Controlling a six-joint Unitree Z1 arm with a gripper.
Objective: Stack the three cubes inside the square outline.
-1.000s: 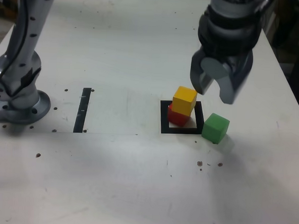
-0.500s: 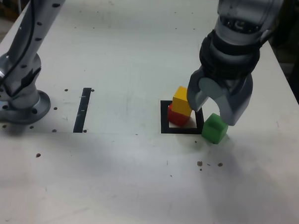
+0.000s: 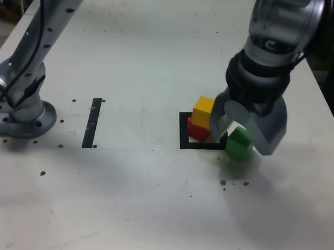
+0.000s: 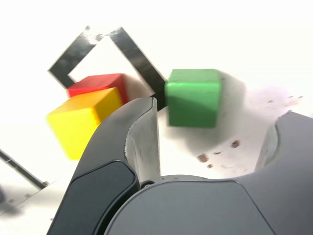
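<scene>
The tool is open, its two jaws standing wide apart with nothing gripped. It hangs over the green cube — in the exterior view one fingertip overlaps the space between the yellow cube and the green one, and the other reaches to the green cube's right. In the wrist view the green cube shows in full, in line with the gap between the fingertips. Whether either fingertip touches a cube, I cannot tell.

The yellow cube sits on top of the red cube, slightly turned and not quite flush with it. The red cube stands within the square, whose black border shows around the stack, with part of the white centre bare beside it. The green cube rests on the worktop just beside the square, on its right side in the exterior view and close against the border; it is not on the stack.

Well apart from the cubes, towards the exterior view's left, a straight black strip lies on the worktop. Further left stands the arm's round grey base, with the pale arm rising from it and a dark cable running along it. Small dark specks dot the worktop, some near the green cube.
</scene>
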